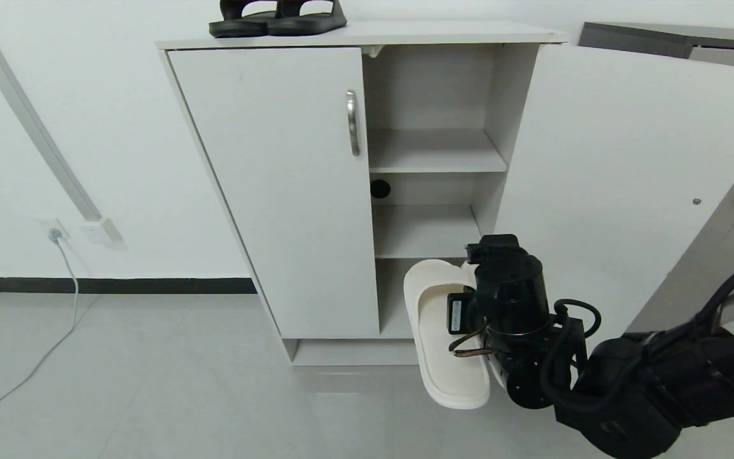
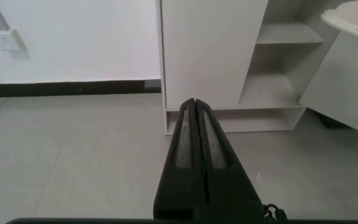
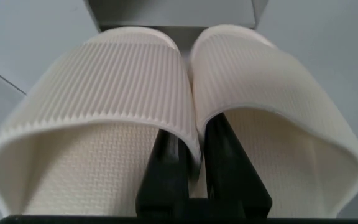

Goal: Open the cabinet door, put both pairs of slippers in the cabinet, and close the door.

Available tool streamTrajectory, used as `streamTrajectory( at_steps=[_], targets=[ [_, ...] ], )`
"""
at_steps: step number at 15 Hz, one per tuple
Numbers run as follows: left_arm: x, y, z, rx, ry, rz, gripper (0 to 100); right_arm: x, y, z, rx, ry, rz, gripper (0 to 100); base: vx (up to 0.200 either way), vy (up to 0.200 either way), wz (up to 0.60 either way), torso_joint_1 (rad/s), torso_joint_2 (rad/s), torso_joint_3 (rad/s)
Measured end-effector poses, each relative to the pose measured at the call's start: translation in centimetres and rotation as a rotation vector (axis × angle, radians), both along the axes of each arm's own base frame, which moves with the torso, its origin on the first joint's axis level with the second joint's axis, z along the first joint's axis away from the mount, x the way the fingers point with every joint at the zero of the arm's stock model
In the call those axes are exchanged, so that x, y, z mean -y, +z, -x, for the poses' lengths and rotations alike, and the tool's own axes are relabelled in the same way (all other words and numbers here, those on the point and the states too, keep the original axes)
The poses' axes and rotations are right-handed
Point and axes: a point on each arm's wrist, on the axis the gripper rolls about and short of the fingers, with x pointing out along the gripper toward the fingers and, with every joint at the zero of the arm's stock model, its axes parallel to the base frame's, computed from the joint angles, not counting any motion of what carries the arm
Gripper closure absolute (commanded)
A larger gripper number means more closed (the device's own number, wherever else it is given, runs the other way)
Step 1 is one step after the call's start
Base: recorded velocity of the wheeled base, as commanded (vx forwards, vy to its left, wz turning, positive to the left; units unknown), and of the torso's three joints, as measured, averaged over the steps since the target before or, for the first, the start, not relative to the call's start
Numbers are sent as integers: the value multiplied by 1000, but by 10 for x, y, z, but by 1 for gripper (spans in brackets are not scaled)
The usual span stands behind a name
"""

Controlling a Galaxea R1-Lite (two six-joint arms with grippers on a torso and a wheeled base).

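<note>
Head view: the cabinet has its right door swung open, so step 1 looks done, while the left door is shut. The white slippers hang in the air just before the bottom compartment, not yet inside. The black slippers lie on the cabinet's top, untouched. I judge both pairs and the closing are left. Grey tiled floor, white wall, a socket with a cable.

Left wrist view: the left tool is pressed closed on nothing, above the floor, facing the cabinet.

Right wrist view: the right tool clamps the 2 white slippers' touching inner strap edges.
</note>
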Motion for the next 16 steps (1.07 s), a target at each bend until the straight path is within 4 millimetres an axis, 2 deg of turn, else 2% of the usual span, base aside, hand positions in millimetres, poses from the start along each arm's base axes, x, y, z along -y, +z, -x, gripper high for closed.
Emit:
streamTrajectory(
  at_steps=[3, 8, 16],
  targets=[
    [0, 0, 0, 0, -2, -1, 100, -12, -3, 3, 42, 82, 14, 100, 0, 0, 0, 0, 0, 0],
    [0, 0, 0, 0, -2, -2, 100, -29, -23, -4, 48, 107, 34, 100, 0, 0, 0, 0, 0, 0],
    [0, 0, 0, 0, -1, -3, 100, -42, -33, -18, 47, 114, 45, 100, 0, 0, 0, 6, 3, -174]
  ],
)
